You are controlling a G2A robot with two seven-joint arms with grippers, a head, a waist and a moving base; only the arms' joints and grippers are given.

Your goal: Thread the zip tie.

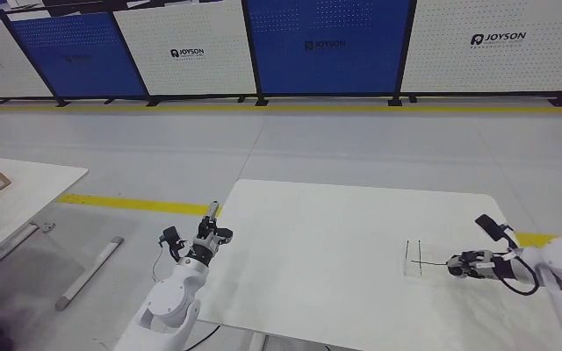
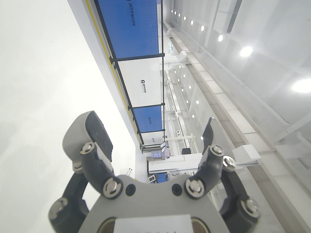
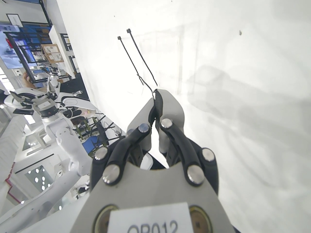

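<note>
right end effector [image 3: 156, 95] is clamped shut on 1 end of the thin black plastic zip tie [image 1: 430, 262], strap running straight ahead

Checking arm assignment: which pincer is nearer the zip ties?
Right. The right pincer sits beside the zip ties, pinching one; the left pincer hangs open at the opposite table edge.

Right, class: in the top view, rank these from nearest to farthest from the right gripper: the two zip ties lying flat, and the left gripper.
1. Right-hand lying zip tie, just beside the right gripper.
2. Left-hand lying zip tie, alongside the first.
3. Left gripper, at the table's opposite edge.
</note>
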